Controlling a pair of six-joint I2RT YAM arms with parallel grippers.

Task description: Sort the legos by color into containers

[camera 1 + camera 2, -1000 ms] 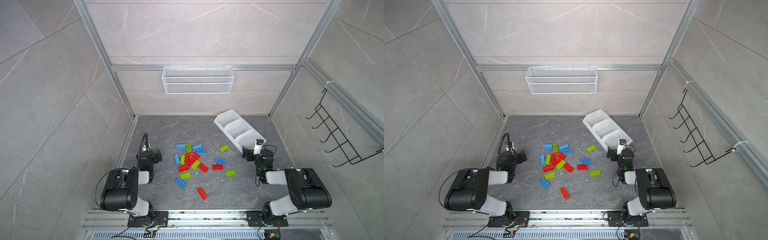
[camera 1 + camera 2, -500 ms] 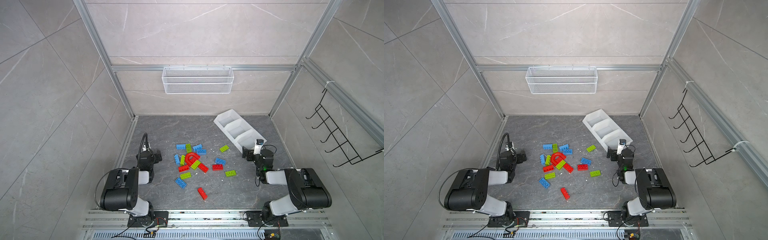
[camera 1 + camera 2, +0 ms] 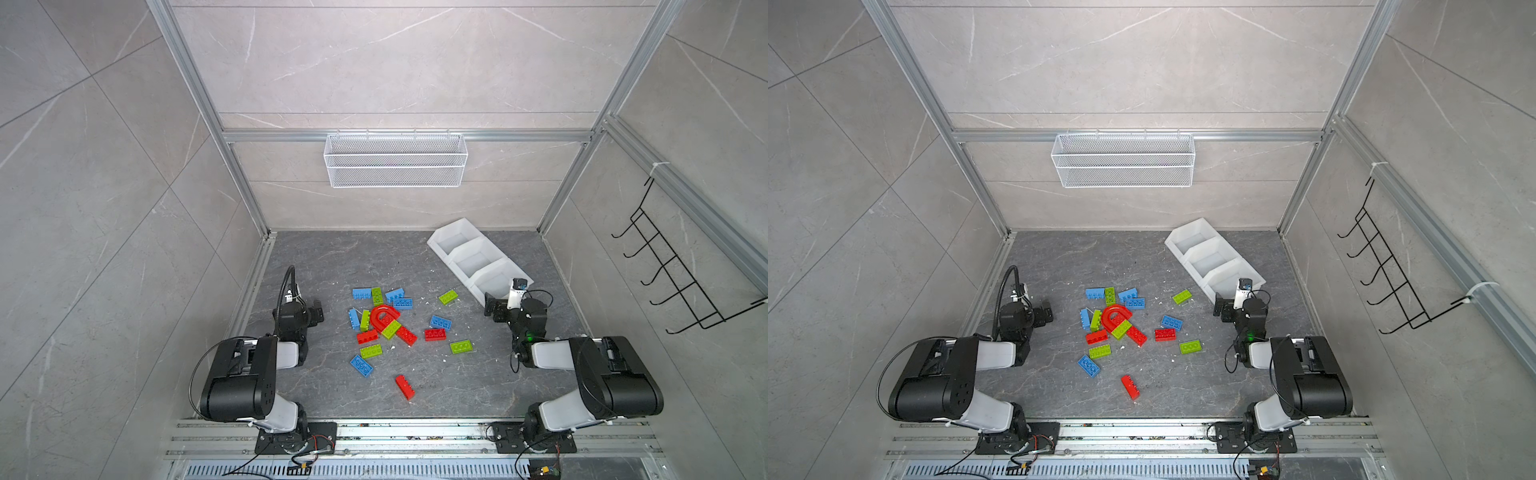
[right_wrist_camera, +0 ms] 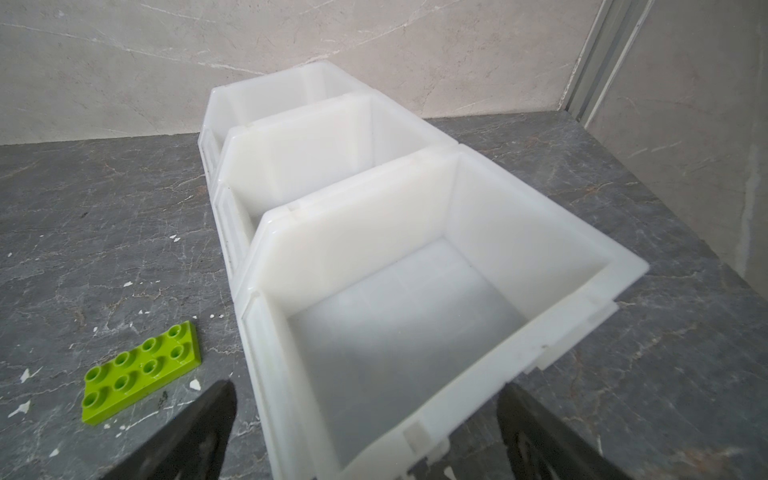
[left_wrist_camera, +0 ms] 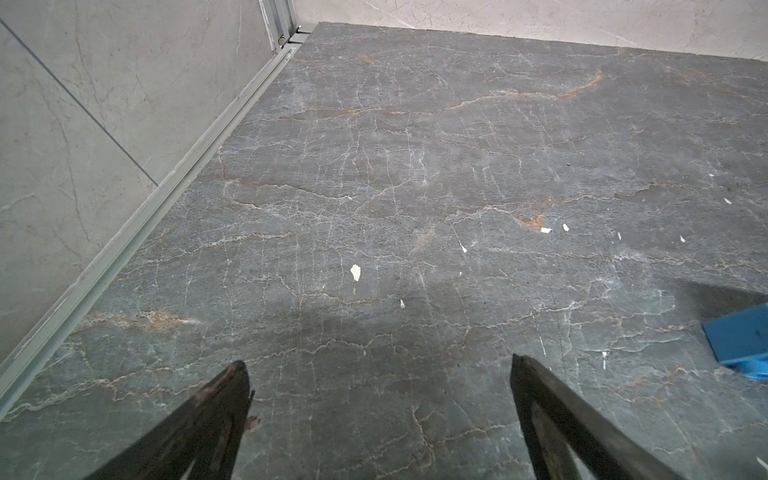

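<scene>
Both claws stand apart, empty. The right claw sits at the near end of the three bare containers. A lime plate lies nearest it, at ten o'clock, long axis eight-to-two, nothing between. The left claw has the other legos at three o'clock on the counter.

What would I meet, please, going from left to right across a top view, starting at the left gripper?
Left gripper → red arch-shaped lego → rightmost green lego → right gripper; legos whose places overlap are left out.
</scene>
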